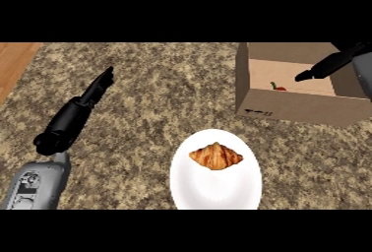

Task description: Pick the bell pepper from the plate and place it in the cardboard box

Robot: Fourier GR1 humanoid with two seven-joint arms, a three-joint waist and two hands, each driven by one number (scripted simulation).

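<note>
Speckled brown stone counter (145,98), wooden strip at the far-left corner. Landmark: cardboard box (291,106), open-topped, at the far right.

- Bell pepper (279,87): inside the box, low against the near wall; only a small red patch with a green stem visible. Long axis not discernible.
- Plate (215,189): white, near and left of the box, well apart from it. Carries a croissant (216,156) only; no pepper on it.
- Right hand (323,66): above the box opening, fingers straight and extended, pointing down-left toward the pepper. Nothing held. Pepper just below and left of the fingertips.
- Left hand (98,88): far left of the box, fingers straight, empty, resting.

Judgement: placement apparently complete. Nearer hand: right. Next move likely an upward retreat, clear of the box walls.
</note>
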